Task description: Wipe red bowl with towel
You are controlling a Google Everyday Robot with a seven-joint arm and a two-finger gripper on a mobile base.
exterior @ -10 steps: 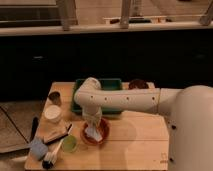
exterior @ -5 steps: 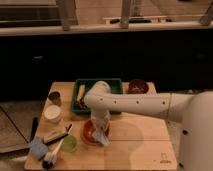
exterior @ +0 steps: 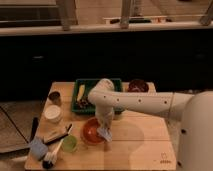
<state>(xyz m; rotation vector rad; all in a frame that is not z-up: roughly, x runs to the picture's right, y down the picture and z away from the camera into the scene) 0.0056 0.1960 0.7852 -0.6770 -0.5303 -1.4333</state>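
— Where is the gripper (exterior: pixel 105 136)?
— Low over the right rim of the red bowl (exterior: pixel 89 131), its fingers pressed together on the towel (exterior: pixel 104 132), a pale scrap at the tip.
— And the bowl itself?
— On the table (exterior: pixel 142 147), about midway between front and back, left of the middle.
— What has changed in the last second?
— The towel was over the bowl's middle. It has slid to the right rim, so more of the bowl's inside shows. The bowl has not shifted.
— The count?
— One red bowl and one towel. One green cup (exterior: pixel 70 144) sits just left of the bowl, and one blue sponge (exterior: pixel 37 148) is at the front left corner. By the left edge are one white cup (exterior: pixel 52 113) and one grey cup (exterior: pixel 54 97). One green tray (exterior: pixel 95 81) is at the back edge, and one dark bowl (exterior: pixel 138 86) is beside the tray.
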